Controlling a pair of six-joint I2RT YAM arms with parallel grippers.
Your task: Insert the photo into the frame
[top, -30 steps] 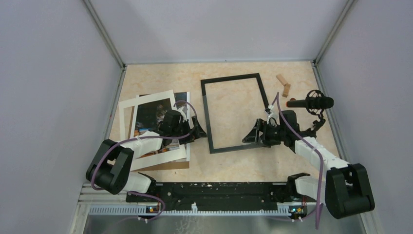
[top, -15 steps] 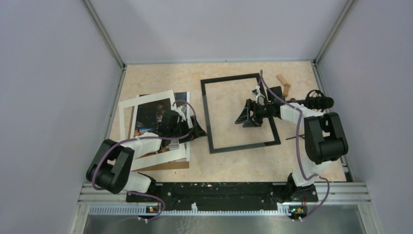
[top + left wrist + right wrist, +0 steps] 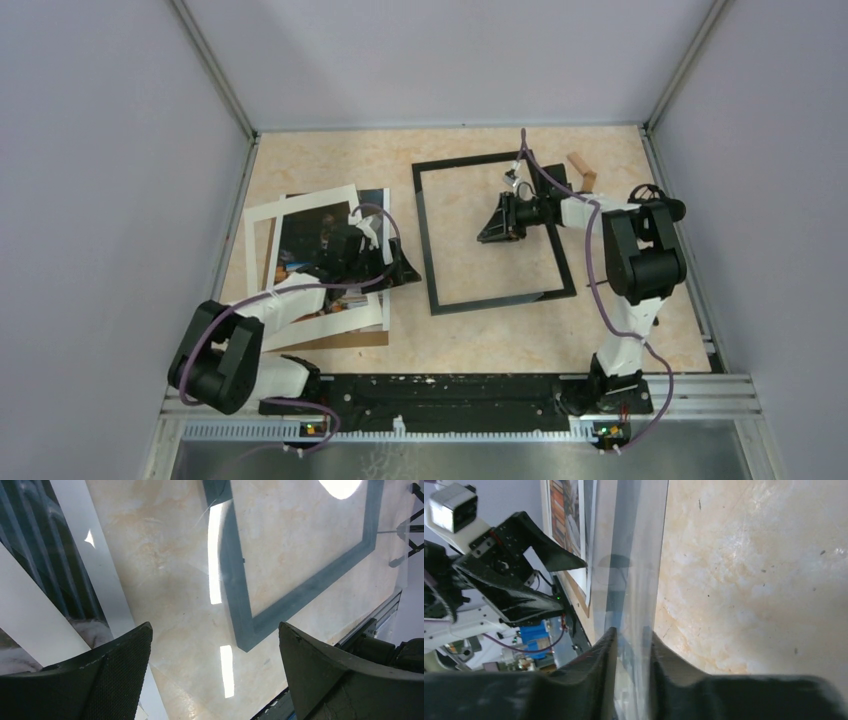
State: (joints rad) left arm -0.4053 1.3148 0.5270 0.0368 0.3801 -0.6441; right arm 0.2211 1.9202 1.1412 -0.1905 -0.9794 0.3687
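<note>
L gripper (image 3: 398,268), jaws spread wide, was held over the photo (image 3: 300,235), laid flat at L under white mat (image 3: 300,204), long axis near-far; L arm (image 3: 290,298) nearer. The frame (image 3: 425,240) was laid to R; R gripper (image 3: 490,228) was pinched on clear pane (image 3: 636,580).

I looked down on a beige marbled table (image 3: 330,160). Plain pale-lilac walls closed it in: a back wall (image 3: 450,60) behind the table and a side wall (image 3: 100,200) at either edge. Metal posts (image 3: 215,70) stood at the table's far corners. Bright strips of reflected light (image 3: 215,555) glared over the table.
</note>
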